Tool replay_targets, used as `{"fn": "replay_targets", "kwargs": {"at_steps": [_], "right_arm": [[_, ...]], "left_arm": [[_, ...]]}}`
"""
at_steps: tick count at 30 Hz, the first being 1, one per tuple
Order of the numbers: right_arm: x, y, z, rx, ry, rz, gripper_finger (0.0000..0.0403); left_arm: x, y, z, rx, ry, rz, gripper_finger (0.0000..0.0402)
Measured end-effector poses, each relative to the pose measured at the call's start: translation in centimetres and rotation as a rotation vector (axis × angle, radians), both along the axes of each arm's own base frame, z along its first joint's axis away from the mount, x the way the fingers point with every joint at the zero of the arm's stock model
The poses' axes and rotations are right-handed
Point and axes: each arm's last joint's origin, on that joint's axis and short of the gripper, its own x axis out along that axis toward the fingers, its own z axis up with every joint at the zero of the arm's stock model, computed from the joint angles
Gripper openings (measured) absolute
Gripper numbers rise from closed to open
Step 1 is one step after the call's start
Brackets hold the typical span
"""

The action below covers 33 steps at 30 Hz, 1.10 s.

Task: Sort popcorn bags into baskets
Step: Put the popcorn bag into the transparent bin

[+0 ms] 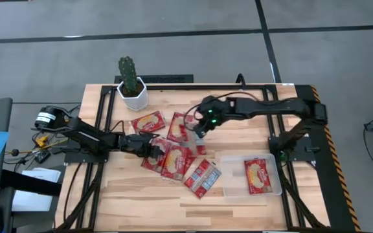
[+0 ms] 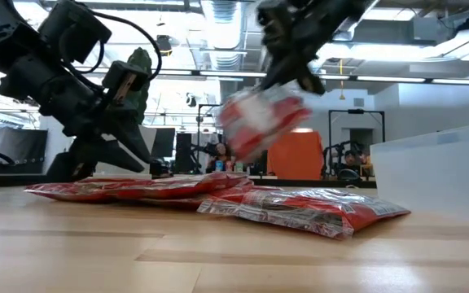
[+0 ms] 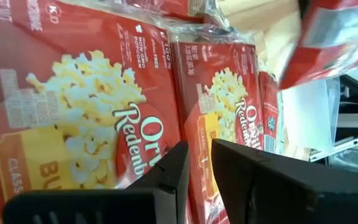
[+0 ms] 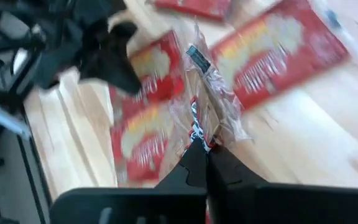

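The wooden table (image 1: 141,200) carries a clear frosted plastic basket (image 1: 233,184) near its right side, and one red popcorn bag (image 1: 258,176) lies flat inside it, toward the basket's right end. Well apart from it, a white pot with a cactus (image 1: 132,87) stands at the table's far left.

Most of the popcorn bags lie loose in a cluster at the table's middle, left of the basket: a pile of overlapping bags (image 1: 173,159), one bag alone (image 1: 148,121) near the pot, and one bag (image 1: 203,177) just beside the basket's left edge.

The right gripper (image 1: 198,133) is raised above the cluster, its fingers pinched shut on the crinkled clear edge of a lifted bag (image 2: 260,118), which hangs tilted in the air below it, clear of the table.

The left gripper (image 1: 153,147) sits low at the left edge of the pile, its fingers (image 3: 166,171) parted by a narrow gap just above a bag's printed face (image 3: 98,118), holding nothing.
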Motion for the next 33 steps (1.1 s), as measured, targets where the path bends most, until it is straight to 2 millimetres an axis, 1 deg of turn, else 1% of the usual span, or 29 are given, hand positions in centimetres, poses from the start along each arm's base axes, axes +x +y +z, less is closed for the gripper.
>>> {"fn": "replay_targets", "kwargs": {"at_steps": [4, 8, 11, 13, 17, 20, 22, 25, 30, 33], "right_arm": [[-3.6, 1.3, 2.6, 0.008, 0.059, 0.024, 0.0006], [-7.5, 3.5, 5.3, 0.041, 0.066, 0.037, 0.0004], [-10.4, 5.4, 6.4, 0.079, 0.086, 0.005, 0.0009], [-12.4, 6.6, 6.5, 0.107, 0.106, -0.041, 0.001], [-15.8, 9.1, 5.4, 0.159, 0.125, -0.135, 0.0005], [-17.3, 10.4, 4.3, 0.192, 0.107, -0.19, 0.0006], [-17.9, 11.1, 3.3, 0.208, 0.112, -0.215, 0.0011], [-18.2, 12.0, 1.5, 0.218, 0.133, -0.234, 0.0013], [-17.8, 13.4, -1.5, 0.256, 0.149, -0.232, 0.0008], [-17.5, 13.8, -2.6, 0.283, 0.14, -0.243, 0.0014]], "left_arm": [[0.0, 0.0, 0.0, 0.007, 0.006, 0.002, 0.0059], [0.0, 0.0, 0.0, 0.01, 0.006, 0.001, 0.0059], [0.0, 0.2, 0.0, 0.011, 0.006, 0.007, 0.0059], [0.0, 0.3, -0.1, 0.011, 0.008, 0.015, 0.0059], [0.0, 0.7, -0.1, 0.01, 0.011, 0.031, 0.0059], [0.0, 1.0, -0.1, 0.008, 0.011, 0.04, 0.0059], [0.0, 1.1, -0.1, 0.005, 0.011, 0.045, 0.0059], [0.0, 1.5, -0.1, -0.007, 0.012, 0.042, 0.0059], [0.0, 1.9, -0.1, -0.023, 0.012, 0.04, 0.0059], [0.0, 2.1, -0.1, -0.024, 0.012, 0.048, 0.0059]]}}
